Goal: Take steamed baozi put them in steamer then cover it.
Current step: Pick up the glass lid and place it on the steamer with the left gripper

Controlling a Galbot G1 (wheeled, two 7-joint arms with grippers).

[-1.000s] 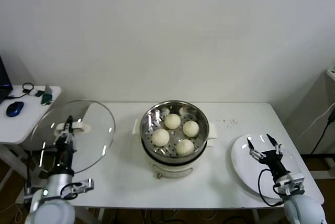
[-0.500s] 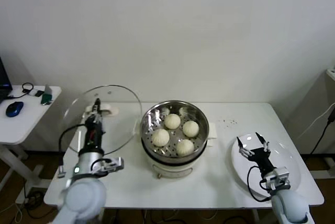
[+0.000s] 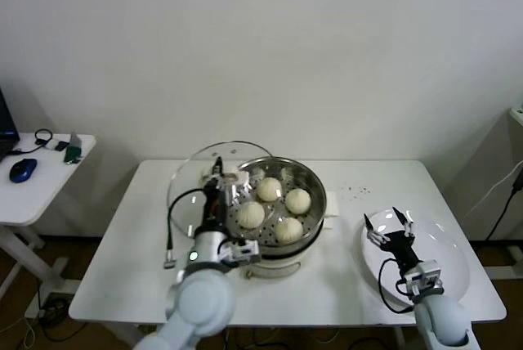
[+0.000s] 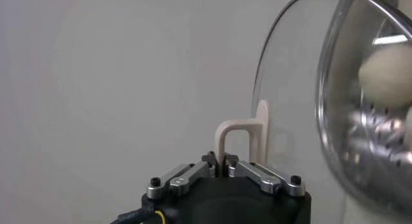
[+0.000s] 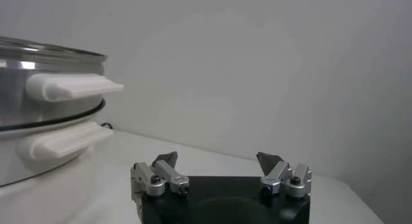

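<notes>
White table (image 3: 122, 268), cover (image 3: 214, 172) partly overlapping steamer (image 3: 309, 217)

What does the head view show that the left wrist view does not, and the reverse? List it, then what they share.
Only the head view: all four steamed baozi in the steamer, the right gripper open over the white plate, and the side table with a blue mouse.
Only the left wrist view: the left gripper shut on the cover's white handle.
Both: the glass cover held tilted beside the steamer.
</notes>
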